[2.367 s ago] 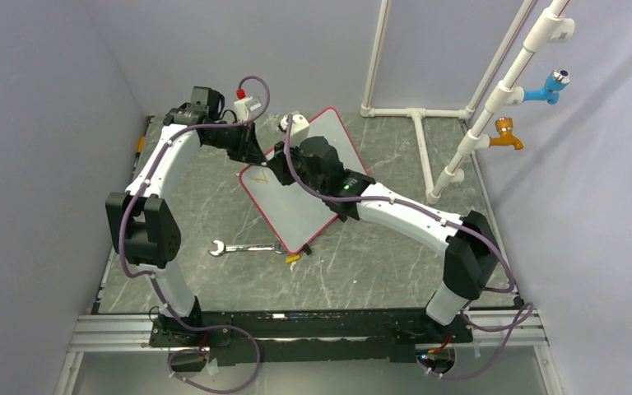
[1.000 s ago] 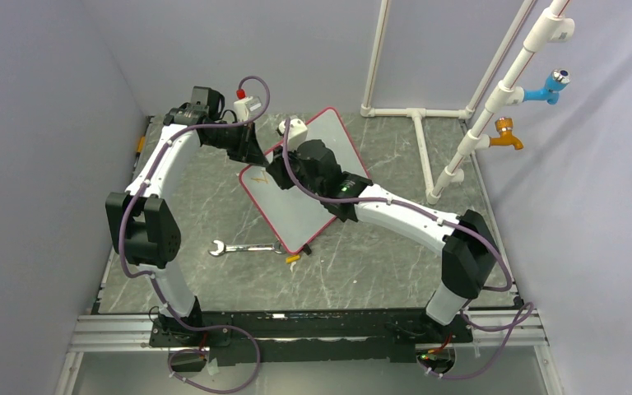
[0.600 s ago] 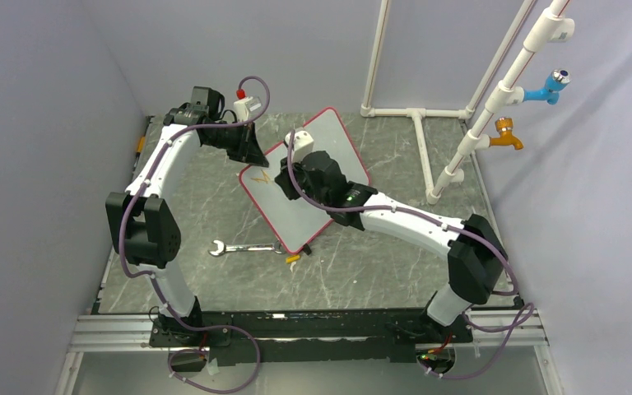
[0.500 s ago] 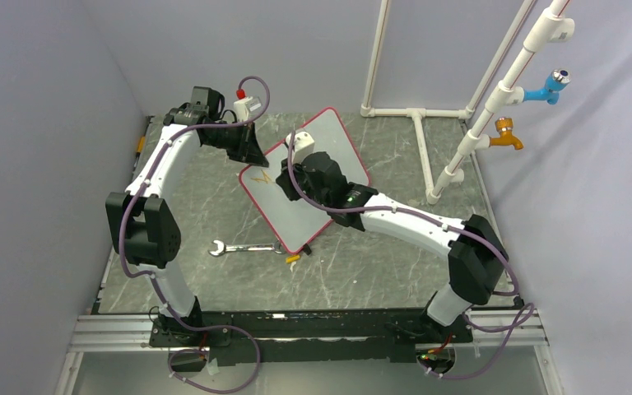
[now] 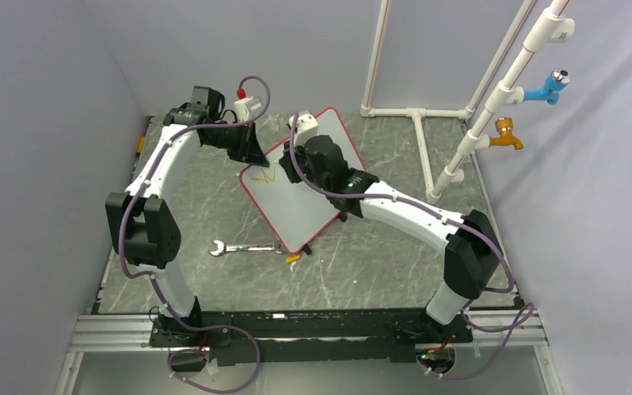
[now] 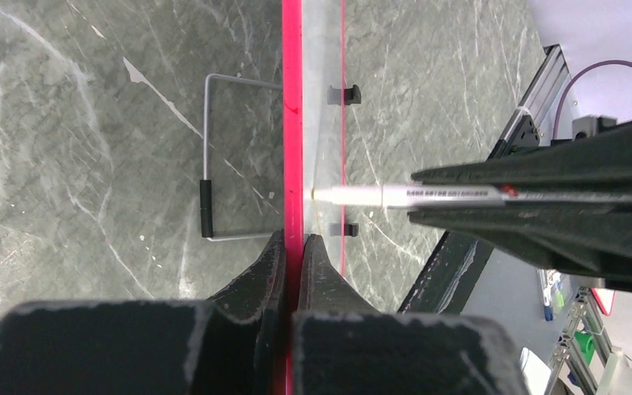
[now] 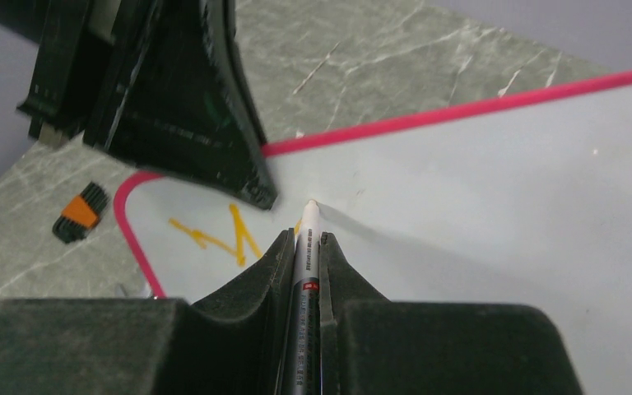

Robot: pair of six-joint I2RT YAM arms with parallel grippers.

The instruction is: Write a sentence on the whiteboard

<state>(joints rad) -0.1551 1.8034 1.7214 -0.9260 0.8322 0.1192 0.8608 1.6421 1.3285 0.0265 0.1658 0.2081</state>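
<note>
We take this for a robotics lab test cell, not a home or a shop. A left arm point(image 5: 160, 177) and a right arm point(image 5: 411, 216) are bolted side by side to an aluminium rail point(image 5: 107, 333) at the near edge of a marble-patterned bench point(image 5: 378, 271), with purple cables point(image 5: 123, 239) looping along them. Plain pale walls point(image 5: 41, 123) box the bench in on three sides. The props look staged: a white pipe frame point(image 5: 424, 144) carrying a blue tap point(image 5: 550, 87) and an orange tap point(image 5: 506, 134), a lone wrench point(image 5: 243, 247), and the whiteboard point(image 5: 292, 218).
</note>
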